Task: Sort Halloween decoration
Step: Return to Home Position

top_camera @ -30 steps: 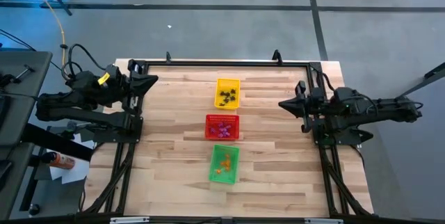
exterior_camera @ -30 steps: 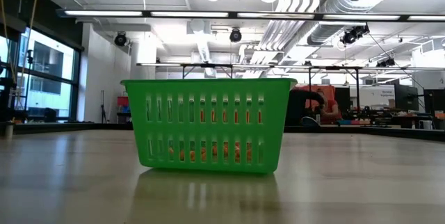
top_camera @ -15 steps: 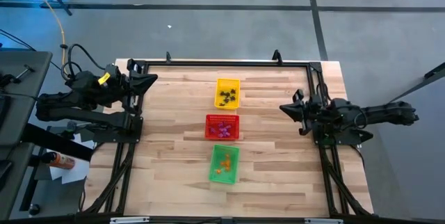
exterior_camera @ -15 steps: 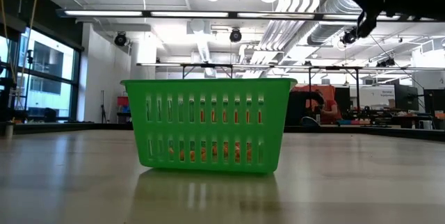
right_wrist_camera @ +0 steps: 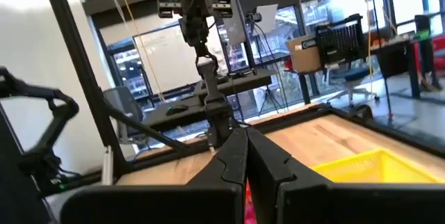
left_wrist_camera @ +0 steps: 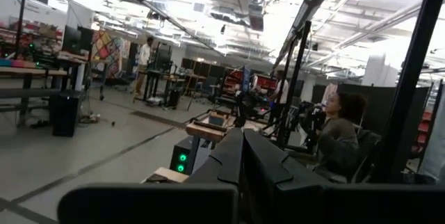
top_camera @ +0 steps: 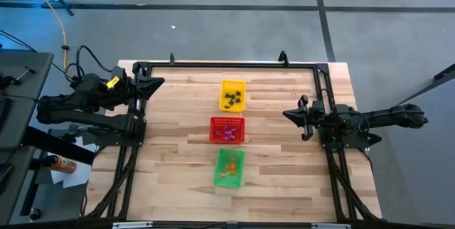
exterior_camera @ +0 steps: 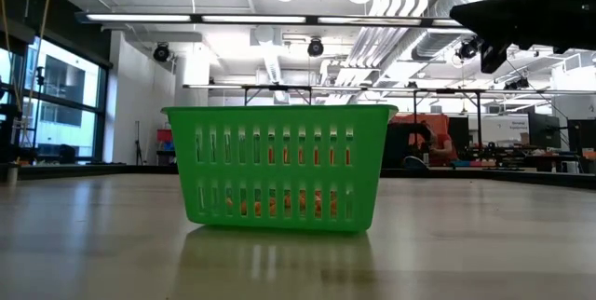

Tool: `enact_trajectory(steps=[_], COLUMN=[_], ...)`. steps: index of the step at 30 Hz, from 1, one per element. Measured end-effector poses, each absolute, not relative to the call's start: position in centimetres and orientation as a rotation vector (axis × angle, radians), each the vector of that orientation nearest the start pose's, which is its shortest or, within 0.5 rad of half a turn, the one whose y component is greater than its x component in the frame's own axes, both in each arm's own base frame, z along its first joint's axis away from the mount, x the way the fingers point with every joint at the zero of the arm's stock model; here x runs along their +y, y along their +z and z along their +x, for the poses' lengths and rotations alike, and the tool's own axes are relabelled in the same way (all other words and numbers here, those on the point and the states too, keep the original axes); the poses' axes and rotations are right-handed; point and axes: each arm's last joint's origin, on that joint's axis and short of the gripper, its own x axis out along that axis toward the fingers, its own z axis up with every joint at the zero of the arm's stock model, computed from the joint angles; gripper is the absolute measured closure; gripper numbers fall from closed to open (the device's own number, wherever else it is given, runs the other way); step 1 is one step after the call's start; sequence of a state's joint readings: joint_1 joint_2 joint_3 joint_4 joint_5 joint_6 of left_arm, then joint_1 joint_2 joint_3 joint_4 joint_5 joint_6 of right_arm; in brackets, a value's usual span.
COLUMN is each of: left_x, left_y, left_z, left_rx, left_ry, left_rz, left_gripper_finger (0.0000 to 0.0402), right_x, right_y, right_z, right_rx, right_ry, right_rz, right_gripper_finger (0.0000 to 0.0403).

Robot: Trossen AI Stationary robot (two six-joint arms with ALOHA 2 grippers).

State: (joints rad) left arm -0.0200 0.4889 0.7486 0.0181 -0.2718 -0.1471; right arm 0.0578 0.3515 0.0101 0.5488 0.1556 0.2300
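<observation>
The right hand (top_camera: 288, 114), closed narrow and holding nothing, has been lowered since the earlier frame. The left hand (top_camera: 159, 82) is closed likewise. The decorations (top_camera: 228, 169) are contained in baskets (top_camera: 212, 129) between both hands.

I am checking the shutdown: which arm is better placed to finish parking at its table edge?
Left, probably. The left gripper sits tucked at the left edge of the table, while the right gripper reaches farther over it toward the red basket.

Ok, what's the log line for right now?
left gripper: shut, left edge; right gripper: shut, right edge; black trinkets: yellow basket; purple trinkets: red basket; orange trinkets: green basket
</observation>
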Motion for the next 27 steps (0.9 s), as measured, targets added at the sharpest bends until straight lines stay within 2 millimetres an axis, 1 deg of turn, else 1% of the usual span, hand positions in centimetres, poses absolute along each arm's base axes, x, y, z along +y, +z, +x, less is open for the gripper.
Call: enact_trajectory(steps=[3, 8, 14, 27], left_x=[0.6, 0.6, 0.6, 0.5], left_y=[37.5, 37.5, 37.5, 37.2], left_z=[10.0, 10.0, 10.0, 10.1], left_rx=[-0.295, -0.295, -0.294, -0.259], left_ry=[0.229, 0.228, 0.226, 0.197], left_rz=[-0.186, -0.185, -0.185, -0.159], left_gripper_finger=[0.0401, 0.0401, 0.0401, 0.0401], right_x=[0.2, 0.3, 0.2, 0.3], right_y=[18.4, 16.3, 14.1, 13.9], right_z=[11.8, 11.9, 11.5, 11.5], right_rx=[-0.164, 0.055, 0.287, 0.312], right_ry=[-0.081, -0.098, -0.115, -0.107], right_rz=[0.198, 0.11, 0.135, 0.146], right_gripper_finger=[0.0403, 0.0403, 0.0403, 0.0403])
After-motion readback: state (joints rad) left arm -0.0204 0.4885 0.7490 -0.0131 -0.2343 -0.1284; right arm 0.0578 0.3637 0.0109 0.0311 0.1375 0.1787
